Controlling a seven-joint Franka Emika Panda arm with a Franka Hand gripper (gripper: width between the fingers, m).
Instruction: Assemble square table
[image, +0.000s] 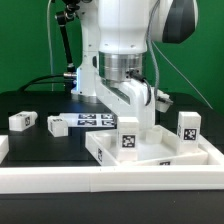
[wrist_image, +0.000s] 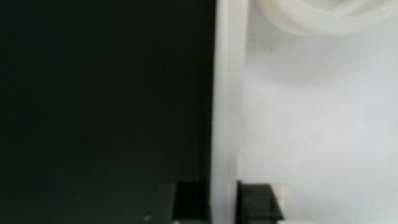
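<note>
The white square table top (image: 160, 152) lies on the black table at the exterior view's right, close to the white rails. My gripper (image: 130, 116) reaches down onto its raised rim, just above a marker tag (image: 129, 137). In the wrist view the gripper (wrist_image: 224, 192) straddles the white rim (wrist_image: 226, 90), with one dark finger (wrist_image: 187, 205) outside and the other inside, both against it. The top's white inside (wrist_image: 320, 120) has a round socket (wrist_image: 329, 18). Four tagged white legs stand apart: two at the exterior view's left (image: 22, 121) (image: 57, 124), one just in front of the gripper, one at the right (image: 190, 127).
The marker board (image: 97, 120) lies flat behind the top, near the robot's base. A long white rail (image: 100, 182) runs along the front edge, with a side rail (image: 218, 150) at the exterior view's right. Black cables hang behind.
</note>
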